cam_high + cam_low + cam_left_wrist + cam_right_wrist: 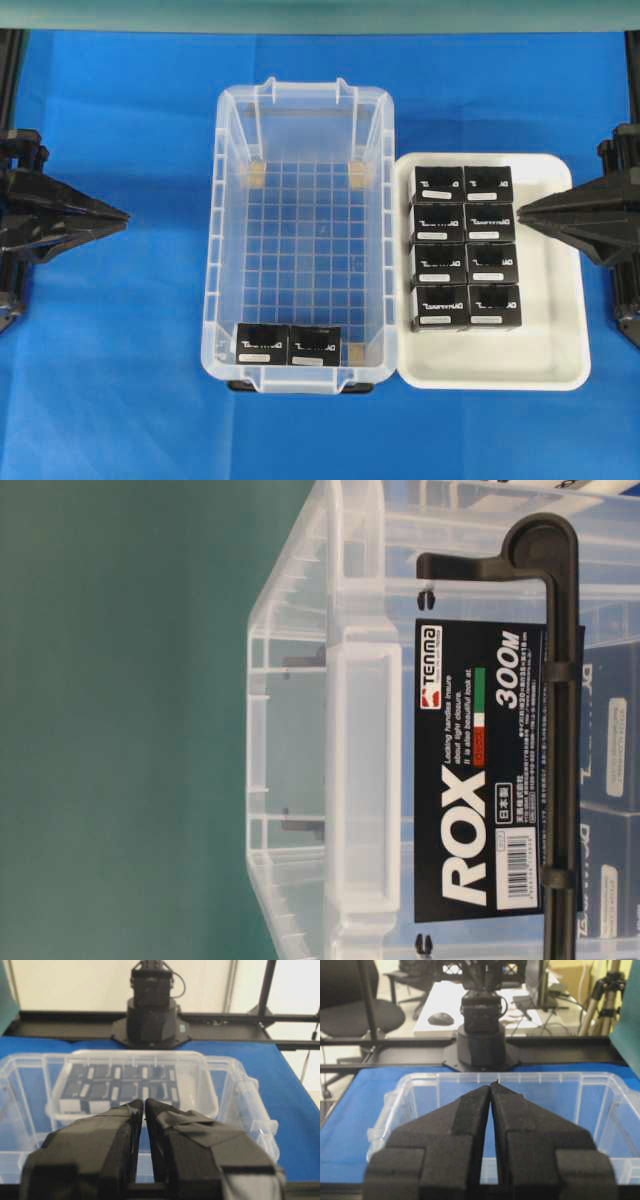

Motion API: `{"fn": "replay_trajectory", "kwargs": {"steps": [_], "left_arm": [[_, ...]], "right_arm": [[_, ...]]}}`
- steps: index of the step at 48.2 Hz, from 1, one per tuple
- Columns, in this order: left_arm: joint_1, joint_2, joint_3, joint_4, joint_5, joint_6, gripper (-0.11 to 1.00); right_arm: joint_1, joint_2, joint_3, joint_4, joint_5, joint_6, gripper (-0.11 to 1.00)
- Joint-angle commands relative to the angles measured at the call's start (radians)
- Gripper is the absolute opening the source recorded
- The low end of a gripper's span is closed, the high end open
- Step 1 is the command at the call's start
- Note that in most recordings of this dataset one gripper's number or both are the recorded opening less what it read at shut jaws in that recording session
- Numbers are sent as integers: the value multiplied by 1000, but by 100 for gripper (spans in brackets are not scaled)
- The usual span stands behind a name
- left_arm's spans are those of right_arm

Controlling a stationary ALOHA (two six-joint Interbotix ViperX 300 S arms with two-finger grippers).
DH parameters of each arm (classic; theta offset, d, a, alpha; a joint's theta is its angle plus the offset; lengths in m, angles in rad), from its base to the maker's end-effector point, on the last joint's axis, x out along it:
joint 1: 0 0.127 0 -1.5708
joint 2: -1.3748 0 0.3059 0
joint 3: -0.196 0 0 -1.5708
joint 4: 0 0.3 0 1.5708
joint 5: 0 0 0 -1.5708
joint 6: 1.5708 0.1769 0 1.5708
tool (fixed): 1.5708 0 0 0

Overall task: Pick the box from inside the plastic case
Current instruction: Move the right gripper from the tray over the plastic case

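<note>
The clear plastic case (228, 250) stands mid-table with a grid floor. Two black boxes lie side by side at its near end, one on the left (262, 344) and one on the right (314, 346), each with a white label strip. My left gripper (125, 214) is partly open and empty, well left of the case. My right gripper (520, 211) is partly open and empty, right of the tray. In the left wrist view the partly open gripper (144, 1103) points at the case (235, 1080). In the right wrist view the partly open gripper (490, 1085) points at the case (395, 1095).
A shallow white tray (560, 370) sits against the case's right side and holds several identical black cartons (465, 247) in two columns. Blue cloth (110, 380) covers the table. The table-level view shows the case's end wall (360, 780) with a black ROX label.
</note>
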Motion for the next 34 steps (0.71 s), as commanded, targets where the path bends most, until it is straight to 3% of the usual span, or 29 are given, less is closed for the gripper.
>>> {"fn": "replay_trajectory", "kwargs": {"steps": [1, 6, 11, 23, 34], "left_arm": [[2, -15, -18, 15, 23, -11, 14], [3, -20, -35, 15, 80, -11, 3], [2, -17, -57, 15, 112, -9, -6], [3, -8, -80, 15, 175, -9, -6], [3, -12, -101, 15, 235, -11, -6]], "right_arm": [[-5, 2, -31, 8, -5, 12, 14], [-6, 20, -86, 80, 92, 29, 2], [-12, 61, -156, 95, 241, 58, -1], [-8, 258, -354, 107, 551, 225, -1], [32, 453, -578, 107, 819, 235, -1]]}}
